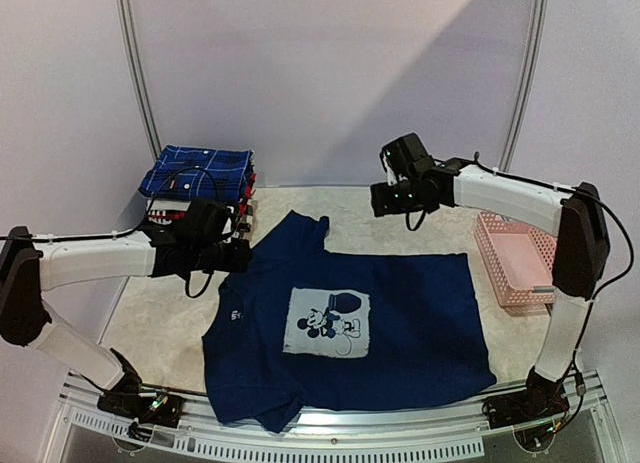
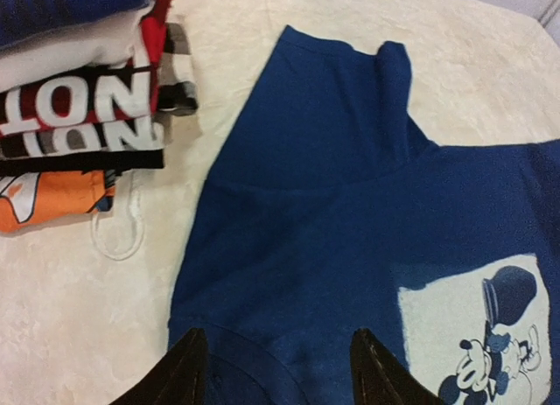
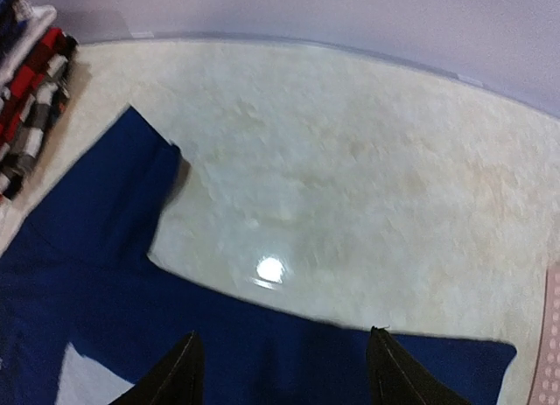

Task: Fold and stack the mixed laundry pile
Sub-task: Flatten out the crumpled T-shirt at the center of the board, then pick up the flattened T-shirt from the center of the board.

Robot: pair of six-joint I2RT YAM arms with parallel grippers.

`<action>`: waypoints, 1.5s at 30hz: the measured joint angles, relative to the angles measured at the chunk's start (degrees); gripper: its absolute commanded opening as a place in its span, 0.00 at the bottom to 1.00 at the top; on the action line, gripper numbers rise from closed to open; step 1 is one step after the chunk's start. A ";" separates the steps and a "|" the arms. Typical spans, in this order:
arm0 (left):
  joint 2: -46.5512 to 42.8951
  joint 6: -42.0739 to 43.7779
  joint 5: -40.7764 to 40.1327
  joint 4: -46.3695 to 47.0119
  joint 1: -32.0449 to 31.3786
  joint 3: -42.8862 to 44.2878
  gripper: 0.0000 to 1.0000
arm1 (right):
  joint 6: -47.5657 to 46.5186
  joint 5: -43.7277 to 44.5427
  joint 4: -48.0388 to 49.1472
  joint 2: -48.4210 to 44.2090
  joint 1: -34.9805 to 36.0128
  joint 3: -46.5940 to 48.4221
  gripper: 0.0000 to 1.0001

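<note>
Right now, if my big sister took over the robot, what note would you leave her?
Left gripper: open, empty, over the left end of the navy T-shirt.
Right gripper: open, empty, above the T-shirt's far edge.
Plaid shirt: folded, on top of the stack of folded clothes at the far left.
Navy T-shirt: spread flat in the middle, print up.
Done: plaid shirt folded and stacked.
Left: fold the T-shirt and put it on the stack.

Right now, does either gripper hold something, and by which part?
Nothing is held. The left gripper and the right gripper are both open above the navy T-shirt.
</note>
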 measured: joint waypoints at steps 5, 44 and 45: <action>6.67 1.53 2.58 -3.87 -2.40 8.61 0.53 | 3.02 2.47 -6.54 -1.51 0.00 -8.92 0.62; 14.58 -2.95 5.25 -7.32 -12.07 -0.35 0.43 | 17.18 -0.26 -11.17 -8.81 4.31 -35.28 0.62; 15.12 -2.80 5.11 -7.10 -11.89 0.13 0.43 | 17.05 -0.28 -10.60 -8.09 3.54 -34.56 0.62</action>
